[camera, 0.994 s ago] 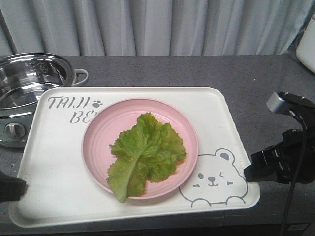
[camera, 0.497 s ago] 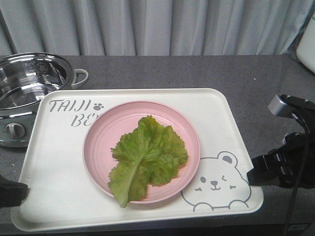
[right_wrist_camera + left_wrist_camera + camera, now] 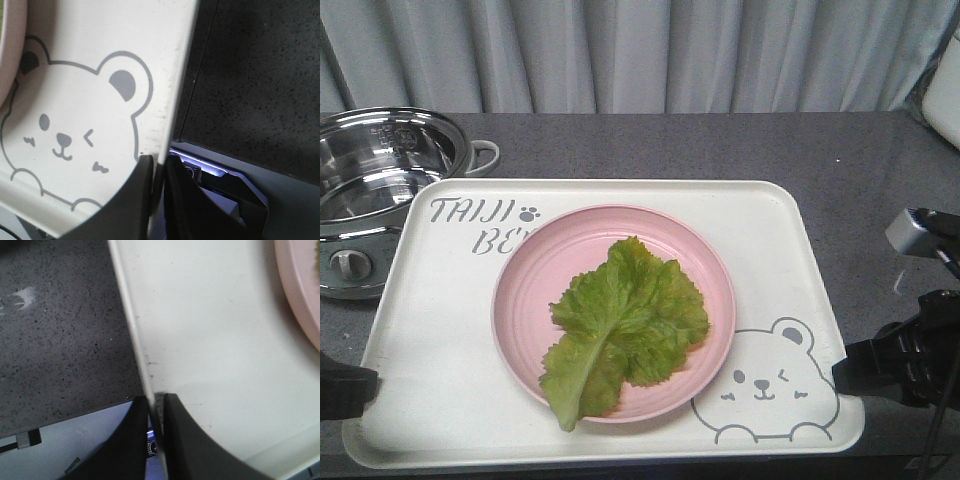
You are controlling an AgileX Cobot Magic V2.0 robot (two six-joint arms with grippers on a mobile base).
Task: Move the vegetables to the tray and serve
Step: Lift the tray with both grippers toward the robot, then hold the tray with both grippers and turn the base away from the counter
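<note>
A green lettuce leaf, the vegetables (image 3: pixel 620 325), lies on a round pink plate (image 3: pixel 530 300) in the middle of the cream tray (image 3: pixel 440 330) with the bear drawing. My left gripper (image 3: pixel 368 385) is shut on the tray's left rim near the front corner; in the left wrist view its black fingers (image 3: pixel 135 425) pinch the thin rim (image 3: pixel 131 335). At the right front edge, beside the bear, my right gripper (image 3: pixel 842 368) is shut on the tray's rim; the right wrist view shows its gripper (image 3: pixel 159 167) clamped over the edge (image 3: pixel 177 75).
A steel pot (image 3: pixel 375 170) with a handle and a knob stands at the back left, close to the tray's left corner. The dark speckled counter (image 3: pixel 840 160) stretches behind and to the right. A grey curtain (image 3: pixel 640 50) hangs at the back.
The tray, with plate and leaf, has shifted to the right and nearer to the camera, held by both grippers. The right arm has moved right with it.
</note>
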